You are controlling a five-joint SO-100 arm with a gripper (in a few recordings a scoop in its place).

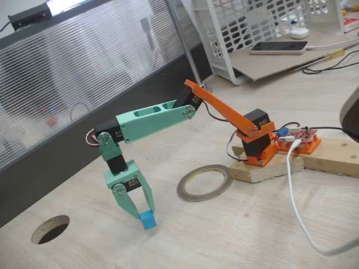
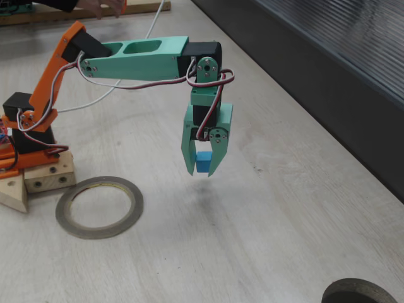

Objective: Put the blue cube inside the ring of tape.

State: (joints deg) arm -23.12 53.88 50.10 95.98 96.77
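Observation:
The blue cube (image 1: 148, 219) (image 2: 203, 162) sits pinched between the green fingers of my gripper (image 1: 141, 217) (image 2: 201, 170), which points straight down and is shut on it. In a fixed view the cube hangs a little above the table, with a faint shadow below it. The ring of tape (image 1: 182, 188) (image 2: 101, 231) lies flat on the wooden table, between the gripper and the arm's base. In one fixed view the gripper is left of and nearer than the ring; in the other it is to the ring's right.
A dark round hole (image 1: 50, 228) (image 2: 360, 293) is cut in the table beyond the gripper. The arm's orange base stands on a wooden block (image 1: 263, 171) (image 2: 41, 177). A white cable (image 1: 297, 207) trails across the table, and a white basket (image 1: 252, 28) and phone (image 1: 279, 48) sit behind.

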